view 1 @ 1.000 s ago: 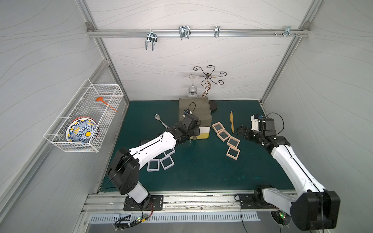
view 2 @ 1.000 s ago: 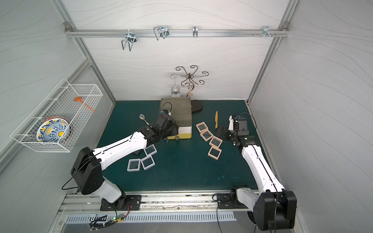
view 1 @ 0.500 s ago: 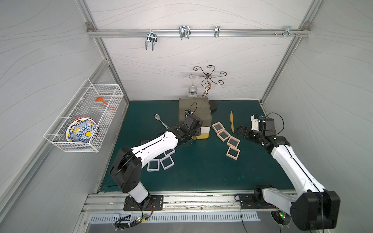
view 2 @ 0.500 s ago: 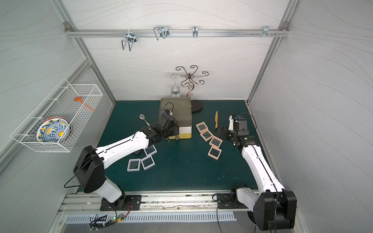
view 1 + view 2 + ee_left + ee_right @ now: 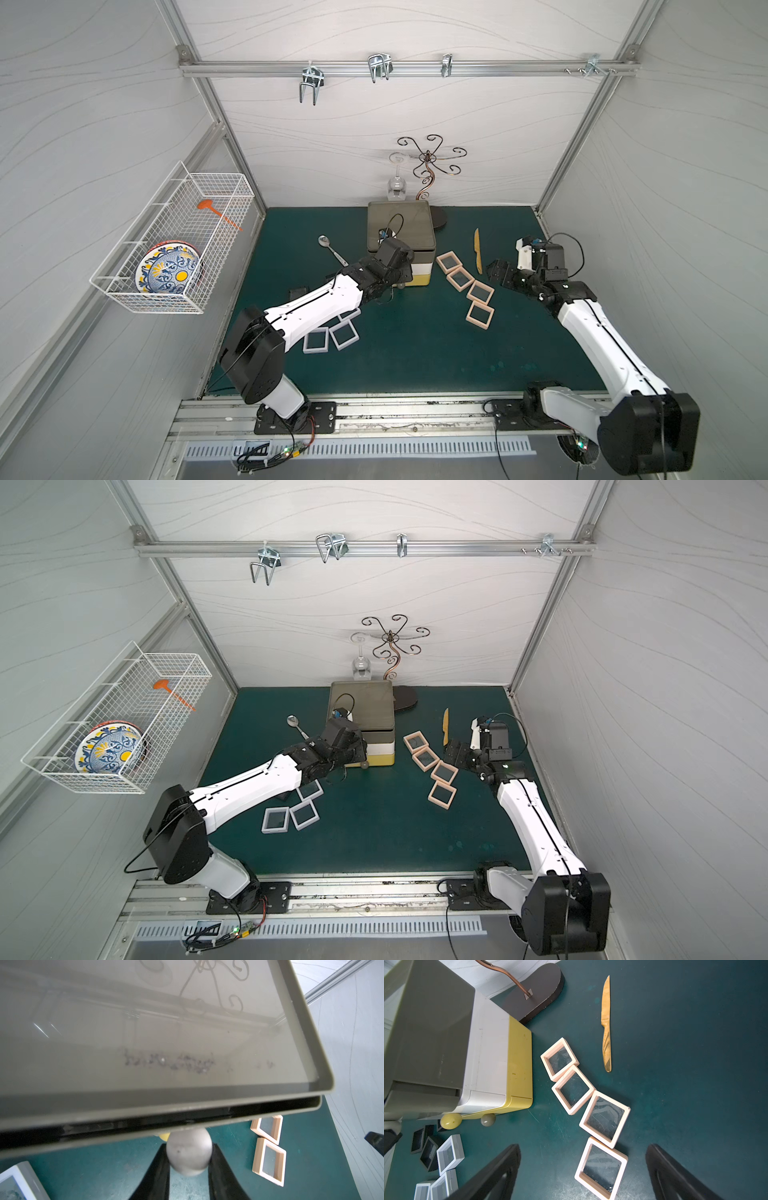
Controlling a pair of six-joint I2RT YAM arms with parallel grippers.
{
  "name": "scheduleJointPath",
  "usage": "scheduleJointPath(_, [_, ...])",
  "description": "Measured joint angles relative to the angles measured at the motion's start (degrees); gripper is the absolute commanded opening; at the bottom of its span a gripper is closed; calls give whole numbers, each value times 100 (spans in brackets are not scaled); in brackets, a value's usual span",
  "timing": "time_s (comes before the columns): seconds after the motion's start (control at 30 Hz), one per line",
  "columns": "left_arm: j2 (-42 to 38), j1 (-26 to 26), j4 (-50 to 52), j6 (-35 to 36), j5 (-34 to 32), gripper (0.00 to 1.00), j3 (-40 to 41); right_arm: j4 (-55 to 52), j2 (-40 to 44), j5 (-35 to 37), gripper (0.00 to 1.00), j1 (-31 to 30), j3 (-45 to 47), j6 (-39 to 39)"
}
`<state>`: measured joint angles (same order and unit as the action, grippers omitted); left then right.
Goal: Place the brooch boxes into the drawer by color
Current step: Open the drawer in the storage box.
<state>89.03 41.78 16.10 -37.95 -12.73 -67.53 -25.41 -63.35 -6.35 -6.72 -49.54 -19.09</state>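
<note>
**Top views.** The drawer [image 5: 401, 224] stands at 12 o'clock on the mat [image 5: 415, 365]. The left gripper [image 5: 395, 270] is at its front, with the jaws hidden under the wrist. Four pink boxes [image 5: 480, 314] lie in a touching chain at 4 o'clock from the drawer. White boxes [image 5: 275, 818] lie at 7 o'clock, one partly under the left arm. The right gripper [image 5: 498, 272] hangs just beside the pink chain, at its 3 o'clock, with the jaws spread wide and nothing in them.

**Left wrist.** The gripper's fingers [image 5: 158, 1167] press on both sides of the top knob [image 5: 189, 1152], so it is a grip. A dark gap under the olive rim suggests the top tier is drawn out slightly.

**Right wrist.** The spread fingers frame the nearest pink box. Black boxes [image 5: 418, 1140] sit beside the white ones near the drawer front. The yellow and grey knobs are free.

**Handling.** The boxes look light, with stiff frames and thin clear windows that would probably dent or tear. It is best to pinch two opposite frame edges and keep off the window. The smooth sides may slip, and a box lifted from the chain may nudge the one it touches. The drawer also looks light, so it could slide on the mat when the round knob is pulled.
</note>
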Motion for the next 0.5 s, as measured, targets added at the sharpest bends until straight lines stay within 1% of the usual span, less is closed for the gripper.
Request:
scheduleJointPath(0.2, [-302,232,57,-28,-20,11,267,7,-7,0,99,0,4,0])
scheduleJointPath(0.5, [-1102,940,157,-247,-382,12,1032,9,-94,-44,99,0,4,0])
